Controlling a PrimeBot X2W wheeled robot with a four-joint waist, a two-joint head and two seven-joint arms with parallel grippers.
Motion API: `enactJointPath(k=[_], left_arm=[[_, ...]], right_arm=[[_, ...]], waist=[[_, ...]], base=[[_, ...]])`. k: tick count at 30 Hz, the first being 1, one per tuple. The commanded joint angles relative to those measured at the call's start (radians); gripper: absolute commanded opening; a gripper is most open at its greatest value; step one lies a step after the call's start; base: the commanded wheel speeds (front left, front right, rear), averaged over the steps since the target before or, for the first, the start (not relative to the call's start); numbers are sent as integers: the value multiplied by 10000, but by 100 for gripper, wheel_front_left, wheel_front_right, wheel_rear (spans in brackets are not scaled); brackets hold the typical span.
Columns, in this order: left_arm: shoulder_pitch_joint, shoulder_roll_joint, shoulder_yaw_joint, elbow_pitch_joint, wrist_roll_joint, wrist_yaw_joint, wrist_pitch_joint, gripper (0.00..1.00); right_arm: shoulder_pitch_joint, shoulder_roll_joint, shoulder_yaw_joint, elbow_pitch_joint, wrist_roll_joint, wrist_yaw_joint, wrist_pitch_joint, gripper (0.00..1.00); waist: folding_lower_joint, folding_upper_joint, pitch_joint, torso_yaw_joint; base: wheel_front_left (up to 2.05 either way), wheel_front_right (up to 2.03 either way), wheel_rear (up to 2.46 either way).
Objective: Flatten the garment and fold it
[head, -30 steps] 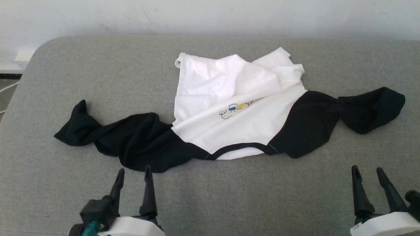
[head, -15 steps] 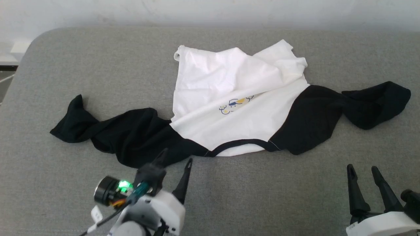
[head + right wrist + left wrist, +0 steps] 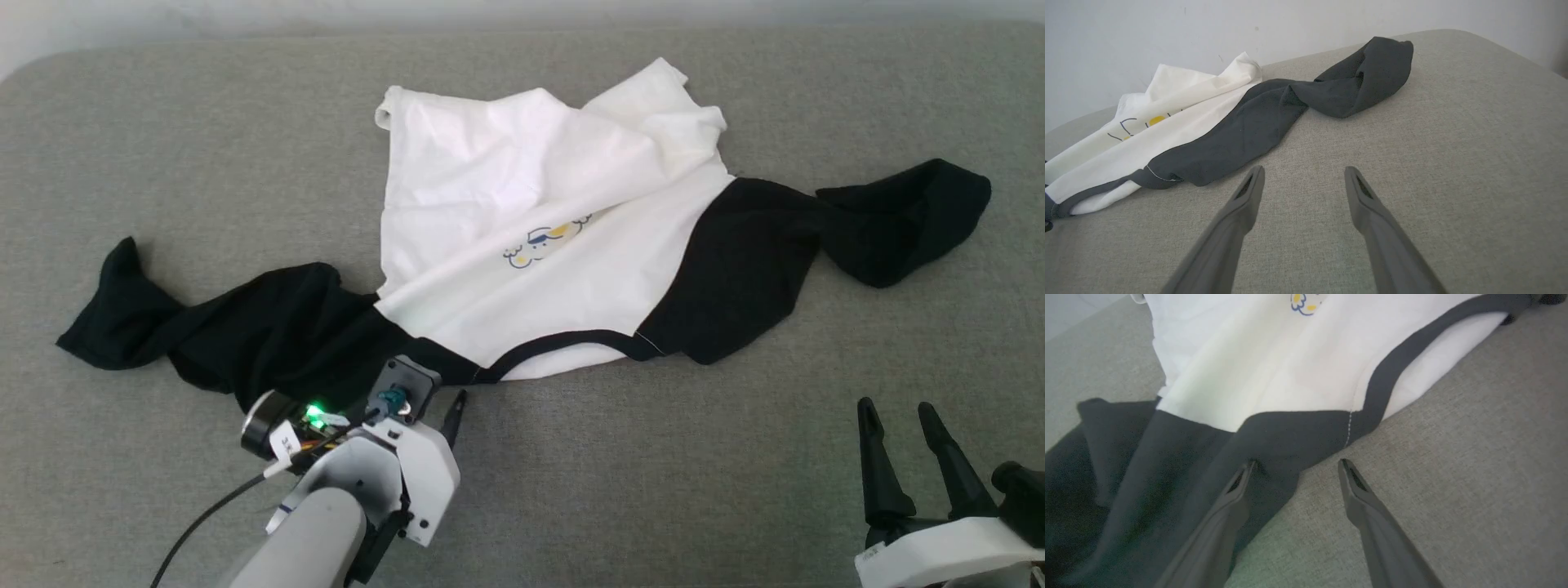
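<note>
- The garment (image 3: 522, 204) lies crumpled in the middle of a grey cushion (image 3: 204, 163), collar (image 3: 563, 339) toward the robot.
- Its white body is bunched and partly folded over itself at the far side. The small yellow-and-blue print (image 3: 545, 241) shows near the centre.
- One black sleeve (image 3: 245, 335) trails twisted toward the robot's left, and the other sleeve (image 3: 816, 237) trails twisted toward its right.
- The left gripper (image 3: 1297, 462) is at the garment's near edge, just beside the collar's seam, with its jaws spread wide and holding nothing.
- In the left wrist view one finger (image 3: 1237, 490) is over the black shoulder cloth and the other is over bare cushion. Whether the tip touches the cloth I cannot tell.
- A green light (image 3: 313, 410) glows on the left wrist.
- The right gripper (image 3: 896, 407) is over bare cushion at the lower right, apart from the garment, with its jaws spread and empty.
- A pale wall (image 3: 1208, 24) stands behind the cushion.
</note>
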Motion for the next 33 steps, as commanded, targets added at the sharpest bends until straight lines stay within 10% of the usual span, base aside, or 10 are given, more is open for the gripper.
enactJointPath(k=[1,13,14,16,33], left_arm=[[-202,33,-6,149,105,115,5,100],[-408,-99,-21,938,-136,53,-289,100],[-409,-154,16,971,-211,62,-389,43],[-379,-309,133,1025,-462,56,-558,0],[193,-847,678,615,-1695,175,-1118,0]], right_arm=[[-160,20,12,17,38,-7,-93,100],[-213,20,17,57,48,-7,-106,100],[-217,20,14,57,46,-7,-104,100],[-218,20,-2,55,42,-7,-103,100],[-1367,20,514,-745,-486,-7,2076,100]], waist=[[-1,0,108,-116],[-1,0,141,-164],[-1,0,138,-159],[-1,0,129,-139],[-1,0,-249,117]], base=[[0,0,0],[0,0,0],[0,0,0],[0,0,0],[0,0,0]])
